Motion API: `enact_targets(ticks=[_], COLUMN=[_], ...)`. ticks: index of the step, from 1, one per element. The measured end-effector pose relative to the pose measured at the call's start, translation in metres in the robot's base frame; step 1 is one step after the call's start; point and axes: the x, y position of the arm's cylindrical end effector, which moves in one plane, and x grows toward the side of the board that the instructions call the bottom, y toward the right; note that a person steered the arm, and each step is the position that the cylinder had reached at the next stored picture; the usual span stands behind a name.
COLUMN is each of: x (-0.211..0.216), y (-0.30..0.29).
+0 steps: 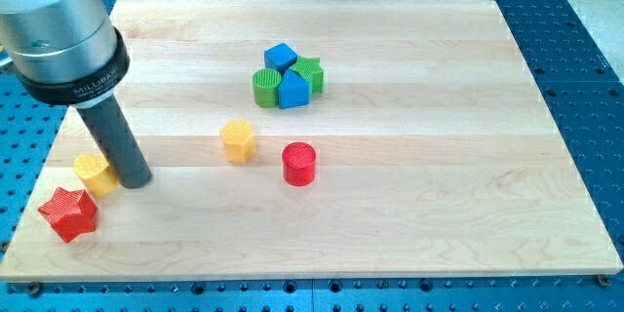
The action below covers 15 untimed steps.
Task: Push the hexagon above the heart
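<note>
The yellow hexagon [238, 141] sits near the middle of the wooden board [439, 205]. A yellow block that looks like a heart [94, 172] lies at the view's lower left, partly hidden by my rod. My tip [136, 181] rests on the board, touching or nearly touching the heart's right side. The tip is well to the left of the hexagon and slightly below it.
A red star [68, 214] lies just below-left of the heart near the board's corner. A red cylinder [299, 164] is right of the hexagon. A tight cluster sits toward the top: blue cube [281, 57], green star [310, 71], green cylinder [265, 88], blue block [294, 90].
</note>
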Motion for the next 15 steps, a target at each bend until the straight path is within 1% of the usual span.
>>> enact_targets(ticks=[1,2,3,4,5,6,7,8,9,10,12,13,14,15], x=[-0.001,0.008,0.001,-0.030,-0.064,-0.066,-0.081,-0.040,-0.031,-0.029,-0.015,-0.023,-0.031,-0.050], y=[0.000,0.040,0.119,0.164,0.121,0.100,0.136,0.131,0.130,0.097,0.078,0.019,0.036,0.029])
